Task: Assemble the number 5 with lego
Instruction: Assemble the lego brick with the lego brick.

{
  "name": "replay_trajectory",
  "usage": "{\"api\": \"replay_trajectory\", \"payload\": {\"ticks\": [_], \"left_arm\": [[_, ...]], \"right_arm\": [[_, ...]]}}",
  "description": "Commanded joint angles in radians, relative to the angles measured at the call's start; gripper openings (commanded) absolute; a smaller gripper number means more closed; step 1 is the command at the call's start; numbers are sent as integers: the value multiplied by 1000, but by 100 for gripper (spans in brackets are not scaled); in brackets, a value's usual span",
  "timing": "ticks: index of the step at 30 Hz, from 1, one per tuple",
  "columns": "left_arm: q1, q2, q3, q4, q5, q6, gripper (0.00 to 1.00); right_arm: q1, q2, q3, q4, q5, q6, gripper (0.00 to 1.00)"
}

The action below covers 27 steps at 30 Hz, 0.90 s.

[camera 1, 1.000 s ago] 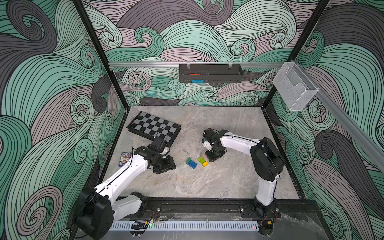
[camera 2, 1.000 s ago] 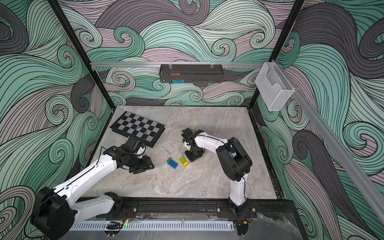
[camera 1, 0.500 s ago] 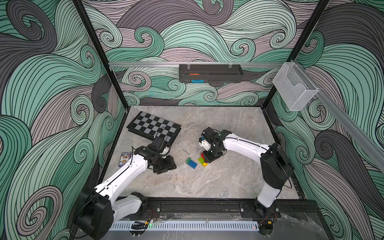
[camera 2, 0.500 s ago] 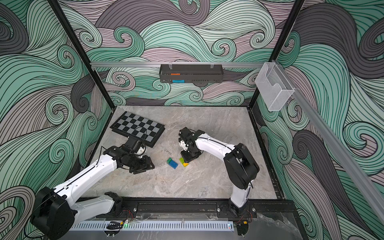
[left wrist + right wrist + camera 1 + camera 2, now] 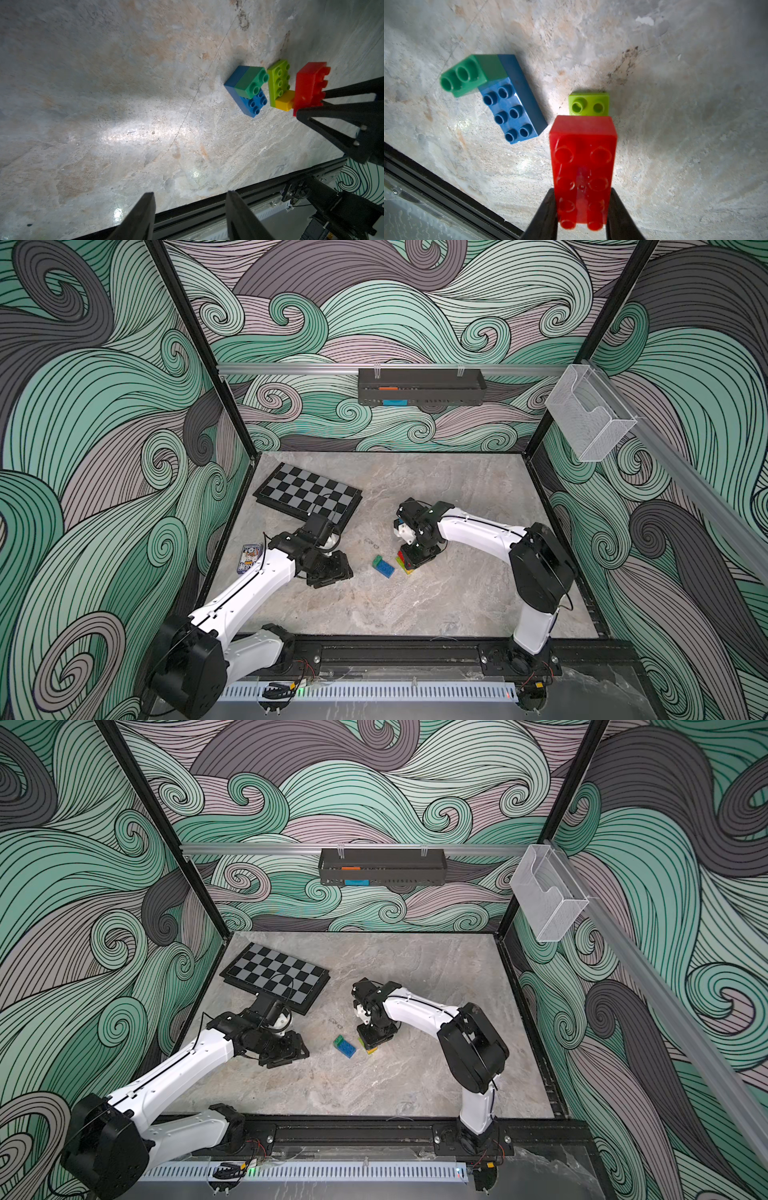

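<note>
One red brick (image 5: 583, 166), clamped by right fingers (image 5: 544, 216), hangs over the lime brick (image 5: 588, 104); left fingers (image 5: 143, 216) gape empty.

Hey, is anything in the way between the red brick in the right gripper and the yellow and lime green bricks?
Nothing visible. The red brick, held by the right gripper, is right over the yellow brick on the lime green brick. The blue and dark green pair lies apart beside them.

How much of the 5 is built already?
Roughly halfway. Done: dark green brick on blue brick, yellow brick joined to lime green brick. In hand: the right hand grips the red brick over the yellow one. Left: press red on, then join both pieces.
</note>
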Motion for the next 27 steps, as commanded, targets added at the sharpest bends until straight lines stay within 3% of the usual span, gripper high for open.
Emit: {"api": "replay_trajectory", "payload": {"ticks": [1,14,27], "left_arm": [[6,-2,-3,-3,6,10,58],[6,-4,-8,0,3,8,58],[5,-11,-9,-1,0,6,58]], "right_arm": [[11,12,16,-11,11,12,22],[58,9,-72,66,153,94,19],[63,55,-119,99,171,158,15]]}}
